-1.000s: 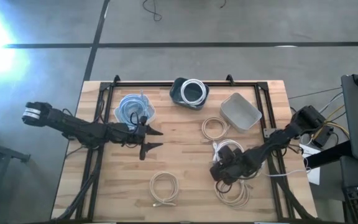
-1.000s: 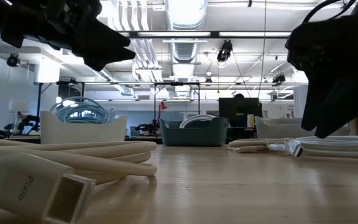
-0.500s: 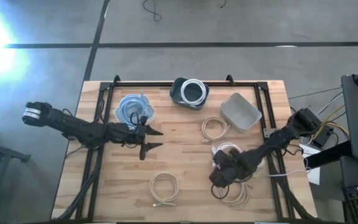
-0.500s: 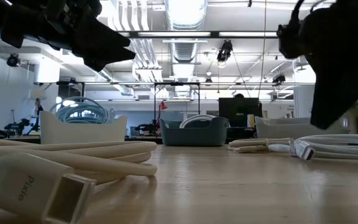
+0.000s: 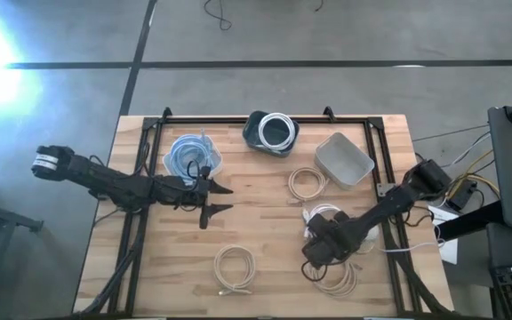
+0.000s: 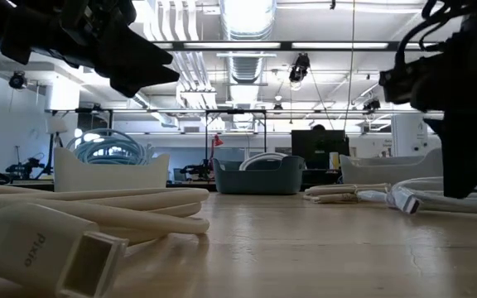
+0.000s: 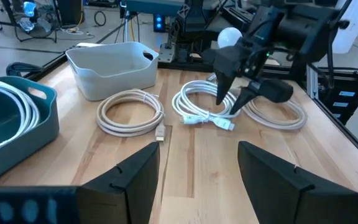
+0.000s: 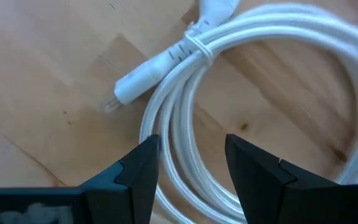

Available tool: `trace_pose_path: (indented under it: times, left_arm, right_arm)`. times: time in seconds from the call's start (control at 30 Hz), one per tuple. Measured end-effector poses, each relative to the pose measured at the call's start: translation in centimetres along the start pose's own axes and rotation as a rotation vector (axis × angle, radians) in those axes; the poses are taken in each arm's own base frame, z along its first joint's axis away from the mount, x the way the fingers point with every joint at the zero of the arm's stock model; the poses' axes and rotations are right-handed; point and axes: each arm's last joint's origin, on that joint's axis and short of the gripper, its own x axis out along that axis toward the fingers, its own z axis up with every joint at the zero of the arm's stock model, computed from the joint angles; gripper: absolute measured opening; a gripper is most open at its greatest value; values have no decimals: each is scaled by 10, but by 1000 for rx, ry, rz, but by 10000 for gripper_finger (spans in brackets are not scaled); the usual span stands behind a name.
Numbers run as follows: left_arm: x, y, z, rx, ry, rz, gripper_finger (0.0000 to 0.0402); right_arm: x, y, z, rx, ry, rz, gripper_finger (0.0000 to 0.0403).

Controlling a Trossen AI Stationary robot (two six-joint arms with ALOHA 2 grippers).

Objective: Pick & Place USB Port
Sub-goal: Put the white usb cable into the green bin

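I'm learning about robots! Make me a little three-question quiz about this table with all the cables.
1. True or false: the right gripper is open, above the white cable coil.
2. Which bin has no cable in it?
A. the white bin
B. the dark teal bin
C. the grey bin
3. Fill in: the left gripper is ____ and holds nothing.

Key: 1 true. 2 C: the white bin holds blue cable, the teal bin holds white cable, and the grey bin is empty. 3 open.
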Motion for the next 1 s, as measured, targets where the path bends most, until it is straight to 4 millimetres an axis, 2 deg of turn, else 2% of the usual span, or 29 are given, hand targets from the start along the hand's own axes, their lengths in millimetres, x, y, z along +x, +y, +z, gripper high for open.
trace_pose_path:
  times: [0.4, 0.53, 0.77, 1.0]
  left_arm:
    - [0, 0, 0, 0, 1, 0, 222]
    - [0, 0, -1, 0, 3, 0, 222]
    - [0, 0, -1, 2, 12, 2, 222]
    - [0, 0, -2, 3, 18, 3, 222]
  right_arm:
    - [23, 11, 0, -17, 9, 10, 175]
    - [26, 13, 2, -11, 19, 2, 140]
    - [10, 15, 11, -32, -11, 50, 26]
    - [-30, 24, 39, -42, -171, 151, 25]
